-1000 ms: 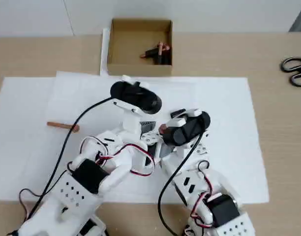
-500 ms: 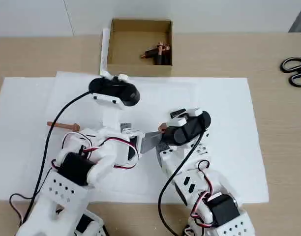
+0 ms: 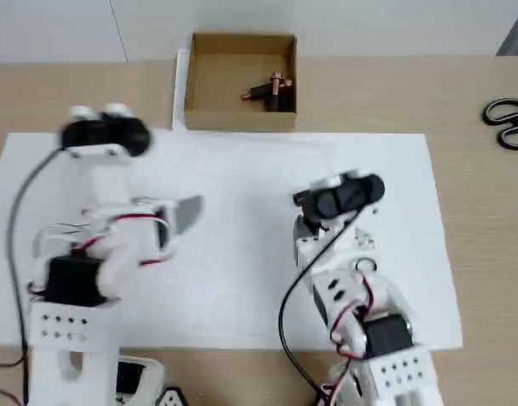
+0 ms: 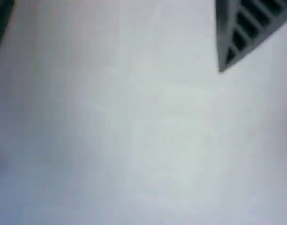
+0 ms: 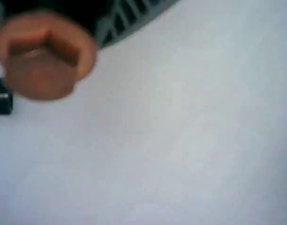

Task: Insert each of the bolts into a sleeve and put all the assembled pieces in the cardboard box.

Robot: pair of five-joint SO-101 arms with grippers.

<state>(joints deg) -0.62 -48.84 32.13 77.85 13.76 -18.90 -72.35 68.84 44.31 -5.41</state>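
Right tool (image 5: 82, 21): clamped on a black sleeve with a bolt (image 5: 42, 61) in it, as far as I can judge. The copper-coloured hex head sits tight against the ribbed grey jaw, above the paper. There is a dark mass behind the head; the sleeve, I judge.

Bolt: metal, so stiff and not fragile; small, probably light. The shank should be smooth and round, so I expect it to roll if set down and to twist in a loose hold. Best hold, I judge, is across the sleeve just behind the head. The flats of the head would also stop it turning.

Left tool (image 3: 181, 216): jaws apart, nothing between them, low over the left part of the paper and well apart from the right tool.

Box (image 3: 242, 118): at the far edge of the paper, top open, finished pieces (image 3: 272, 89) lying toward its right wall. It is cardboard and light; a knock on the rim could shift it, so I would release from above.

Paper (image 3: 242, 279): white sheet on the wooden surface (image 3: 487, 254). Scissors (image 3: 506, 123) lie at the right edge, well apart from everything.
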